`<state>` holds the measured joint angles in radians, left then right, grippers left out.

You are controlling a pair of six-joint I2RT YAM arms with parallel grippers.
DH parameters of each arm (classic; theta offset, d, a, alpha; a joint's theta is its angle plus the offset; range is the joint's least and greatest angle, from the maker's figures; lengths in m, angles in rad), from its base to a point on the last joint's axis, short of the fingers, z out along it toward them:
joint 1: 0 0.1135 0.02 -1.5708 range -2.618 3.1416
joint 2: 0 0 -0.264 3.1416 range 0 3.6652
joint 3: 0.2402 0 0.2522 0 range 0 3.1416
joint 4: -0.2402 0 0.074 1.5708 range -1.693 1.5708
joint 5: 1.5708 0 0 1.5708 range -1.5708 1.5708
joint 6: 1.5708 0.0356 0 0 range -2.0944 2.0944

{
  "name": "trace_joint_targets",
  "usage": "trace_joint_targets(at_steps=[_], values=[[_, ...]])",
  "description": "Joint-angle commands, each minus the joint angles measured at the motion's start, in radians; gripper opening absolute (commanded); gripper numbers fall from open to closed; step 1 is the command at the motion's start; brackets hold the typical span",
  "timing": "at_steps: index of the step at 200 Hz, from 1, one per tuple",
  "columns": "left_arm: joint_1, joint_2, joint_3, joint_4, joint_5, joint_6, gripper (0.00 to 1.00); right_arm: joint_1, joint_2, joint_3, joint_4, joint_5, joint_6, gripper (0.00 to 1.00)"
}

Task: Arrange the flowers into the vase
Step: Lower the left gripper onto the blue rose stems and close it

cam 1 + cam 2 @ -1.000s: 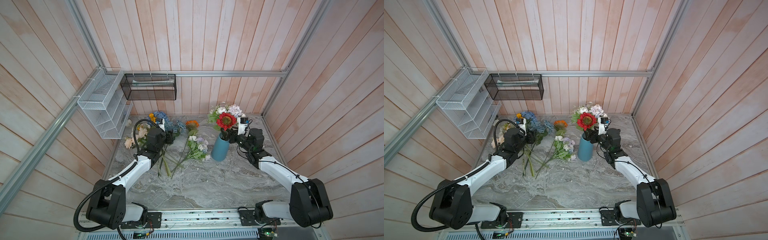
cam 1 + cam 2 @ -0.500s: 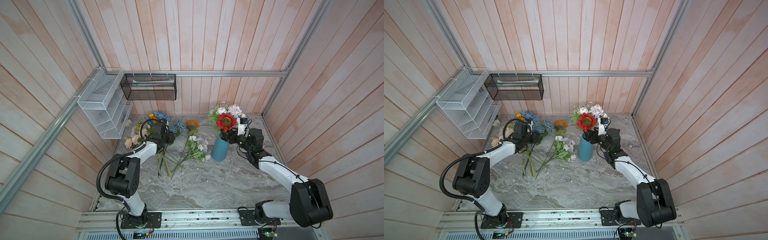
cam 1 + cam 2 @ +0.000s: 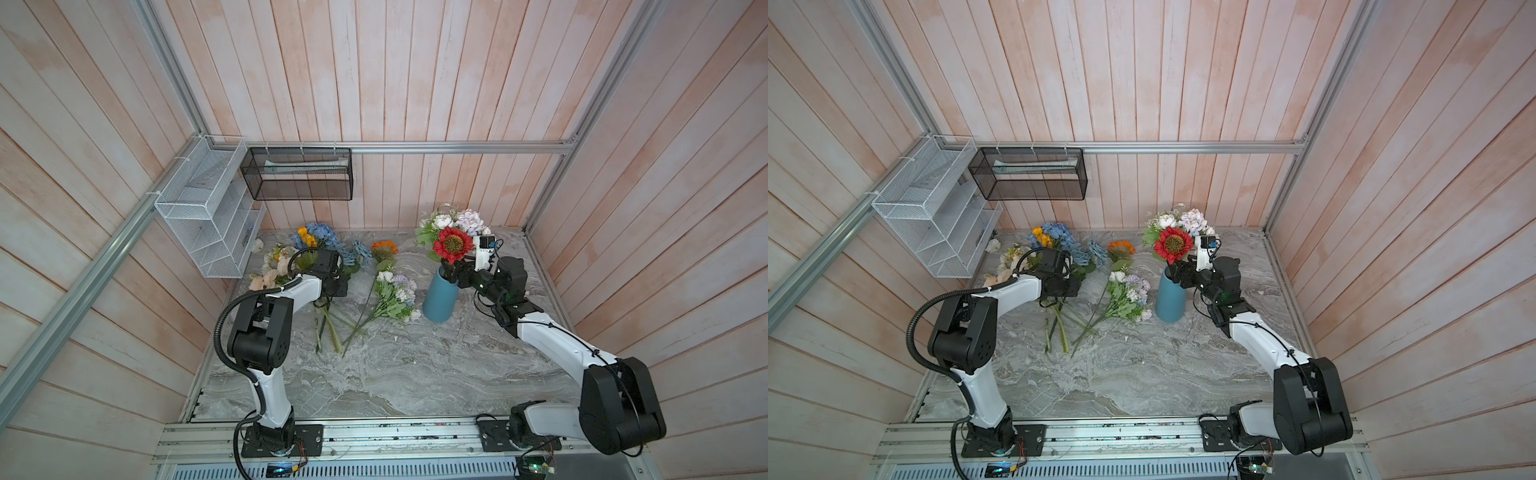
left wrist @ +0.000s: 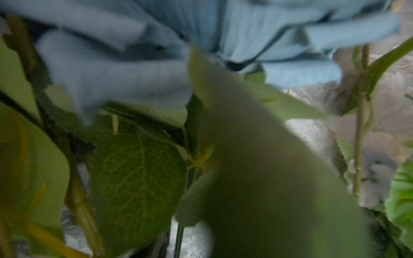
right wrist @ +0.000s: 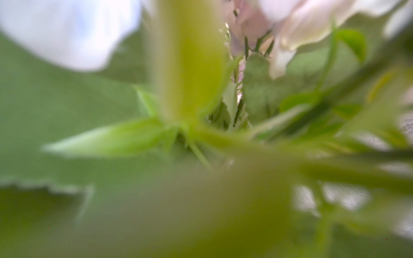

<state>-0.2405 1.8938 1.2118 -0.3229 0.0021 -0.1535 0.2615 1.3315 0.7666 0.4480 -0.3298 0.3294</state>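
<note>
Left elbow was raised; left end effector [image 3: 334,289] now sits among loose flowers [image 3: 390,291], blue hydrangea [image 3: 320,232] just beyond it. Its grip can't be told. Right end effector [image 3: 455,272] is unmoved at vase [image 3: 438,301] mouth, grip likewise unclear. Next pick judged pending.

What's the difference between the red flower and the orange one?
The red flower stands upright in the blue vase, packed in among other blooms. The orange flower lies flat on the table, not yet placed. The red flower's stem disappears into the vase, while the orange flower's leaf and stem rest in the open. Both are daisy-like blooms on green stems.
</note>
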Motion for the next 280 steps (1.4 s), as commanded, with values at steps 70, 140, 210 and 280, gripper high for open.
trace_joint_targets(at_steps=[70, 140, 210, 280], values=[[-0.021, 0.023, 0.020, -0.083, -0.129, 0.001, 0.56, 0.005, -0.016, 0.036, -0.019, 0.009, -0.007, 0.78], [-0.042, -0.086, 0.038, -0.086, -0.112, -0.002, 0.57, 0.005, -0.022, 0.031, -0.019, 0.013, -0.007, 0.78], [-0.042, 0.068, 0.111, -0.094, -0.192, 0.028, 0.57, 0.007, -0.021, 0.030, -0.010, 0.008, 0.003, 0.78], [-0.034, 0.102, 0.086, -0.115, -0.244, 0.015, 0.57, 0.007, -0.015, 0.031, -0.014, 0.012, -0.006, 0.78]])
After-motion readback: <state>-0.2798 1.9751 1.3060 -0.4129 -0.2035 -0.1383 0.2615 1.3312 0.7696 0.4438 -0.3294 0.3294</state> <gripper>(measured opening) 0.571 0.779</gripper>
